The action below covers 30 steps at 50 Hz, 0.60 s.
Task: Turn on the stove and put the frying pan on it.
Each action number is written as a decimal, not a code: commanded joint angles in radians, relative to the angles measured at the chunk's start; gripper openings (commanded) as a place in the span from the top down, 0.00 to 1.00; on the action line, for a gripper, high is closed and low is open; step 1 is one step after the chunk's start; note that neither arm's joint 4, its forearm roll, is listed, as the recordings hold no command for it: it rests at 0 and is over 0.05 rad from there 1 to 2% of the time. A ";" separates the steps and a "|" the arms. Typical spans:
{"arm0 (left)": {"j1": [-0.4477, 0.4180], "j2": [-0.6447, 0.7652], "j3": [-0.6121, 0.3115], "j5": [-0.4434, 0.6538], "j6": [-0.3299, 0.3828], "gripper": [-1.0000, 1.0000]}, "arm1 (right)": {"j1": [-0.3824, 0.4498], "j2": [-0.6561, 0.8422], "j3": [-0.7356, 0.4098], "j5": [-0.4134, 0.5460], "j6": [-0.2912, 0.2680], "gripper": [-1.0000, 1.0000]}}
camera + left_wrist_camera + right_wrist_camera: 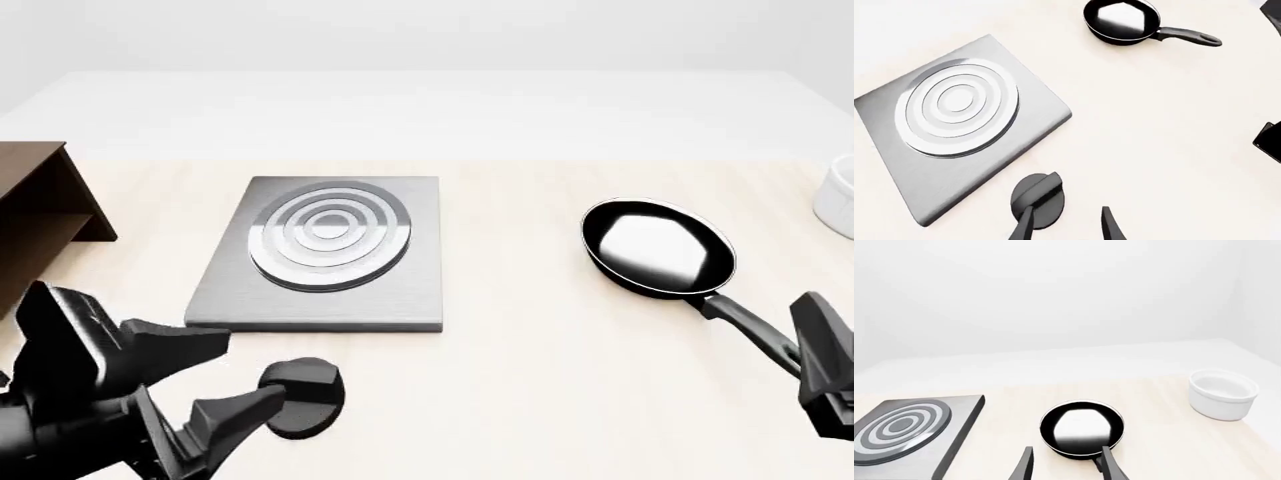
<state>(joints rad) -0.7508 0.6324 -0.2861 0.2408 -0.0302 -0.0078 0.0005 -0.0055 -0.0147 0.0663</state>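
Wooden shelf (47,205): brown, at the table's far-left edge, left of the stove.
Left gripper (220,385): near-left corner, fingers spread apart and holding nothing; one fingertip (1029,217) overlaps the knob in the wrist view, contact unclear.
Knob (303,392): small black oval, flat on the table just near of the stove's front edge, apart from the plate.
Stove (327,290): flat grey square plate left of centre, its silver burner rings (330,233) bare.
Frying pan (658,248): right of centre on the table, well apart from the stove, glossy inside, handle (745,320) running near-right.
Right gripper (1066,465): near-right, fingers parted, empty; one fingertip (1111,465) lines up with the pan's handle.
White bowl (1222,393): far right edge, beyond the pan.
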 commanded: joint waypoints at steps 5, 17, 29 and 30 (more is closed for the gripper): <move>0.244 -0.443 0.126 0.110 0.091 0.00 | 0.008 0.000 0.000 -0.001 -0.006 0.00; 0.463 -0.591 0.246 0.038 0.049 0.00 | -0.012 0.035 -0.001 -0.005 -0.004 0.00; 0.633 -0.631 0.286 -0.069 -0.013 0.00 | -0.001 0.024 -0.015 0.015 0.065 0.00; 0.633 -0.631 0.286 -0.078 -0.008 0.00 | 0.016 0.050 -0.017 0.001 0.074 0.00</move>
<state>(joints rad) -0.2334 0.0619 -0.0375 0.2291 0.0033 -0.0164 0.0242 -0.0115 -0.0102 0.0966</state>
